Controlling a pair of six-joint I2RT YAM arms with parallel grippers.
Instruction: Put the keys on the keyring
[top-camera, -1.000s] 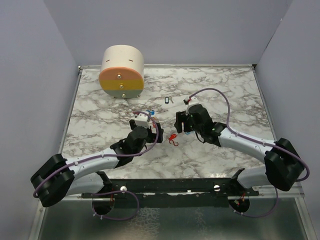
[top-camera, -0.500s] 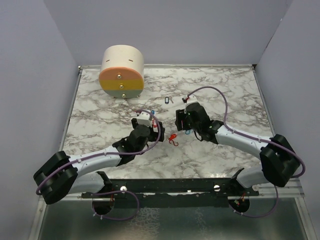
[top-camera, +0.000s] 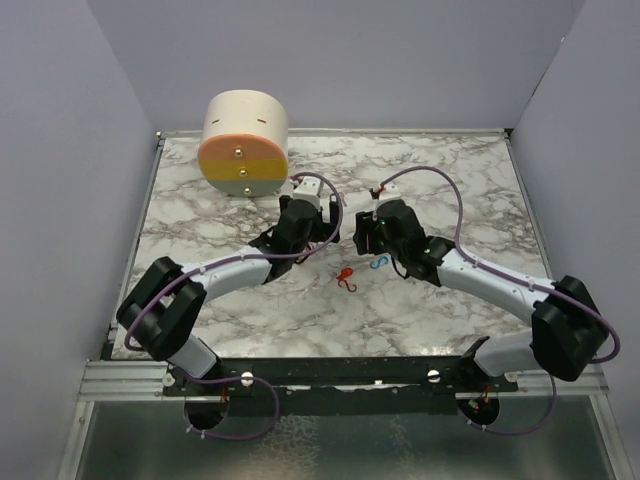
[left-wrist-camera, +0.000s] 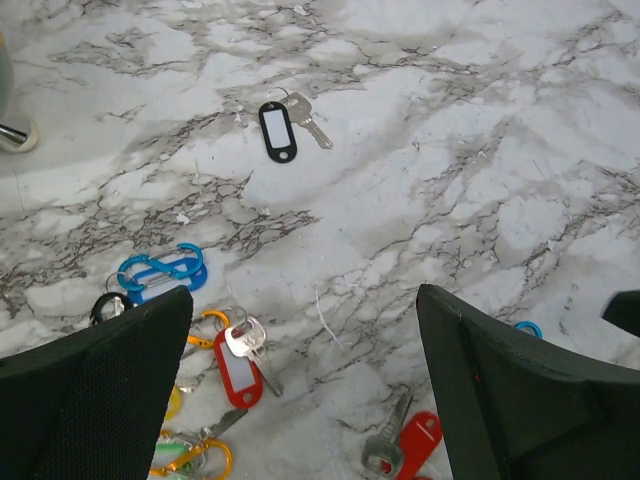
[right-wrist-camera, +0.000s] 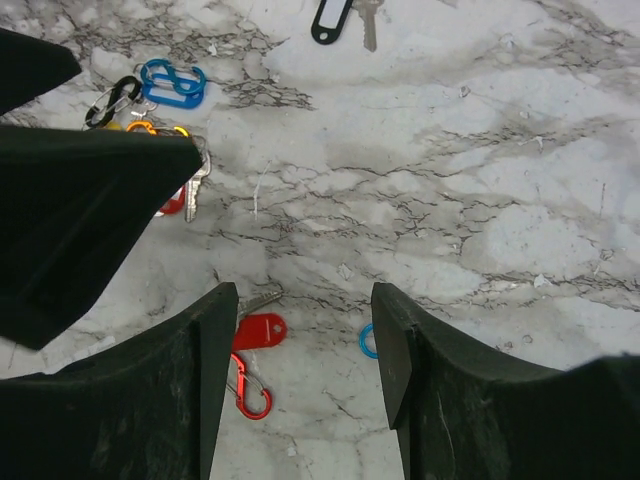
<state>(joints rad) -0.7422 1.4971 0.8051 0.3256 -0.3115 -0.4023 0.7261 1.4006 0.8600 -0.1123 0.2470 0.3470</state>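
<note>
- The left gripper (left-wrist-camera: 305, 295) is seen with its jaws spread wide; nothing is held, and bare marble table (left-wrist-camera: 480, 150) shows through the gap.
- The right gripper (right-wrist-camera: 303, 290) is seen with its fingers parted. Nothing is clamped, and a red tag, a key and a red clip show between them.
- From above, both grippers are found over the middle of the table, close to each other. The left one is nearer the cream-and-orange cylinder (top-camera: 245, 145) at the far left.
- The keys (left-wrist-camera: 243, 340) are scattered loose on the marble; none is gripped.
- A black tag (left-wrist-camera: 278, 130) is noted touching a silver key (left-wrist-camera: 312, 122), well apart from the other pieces and on the far side of them.
- A blue clip (left-wrist-camera: 165, 272) and a black clip (right-wrist-camera: 112, 100) are recorded side by side, near the left gripper's left finger.
- A red tag (left-wrist-camera: 240, 380) with a silver key on it lies just nearer than the blue clip. An orange clip (left-wrist-camera: 200, 462) is partly hidden at the lower edge.
- A second red tag (right-wrist-camera: 260, 330) is seen just beside a red clip (right-wrist-camera: 250, 390), close to the right gripper's left finger.
- A blue S-shaped clip (top-camera: 379, 262) is placed just beside the right gripper. From the wrist only one loop shows.
</note>
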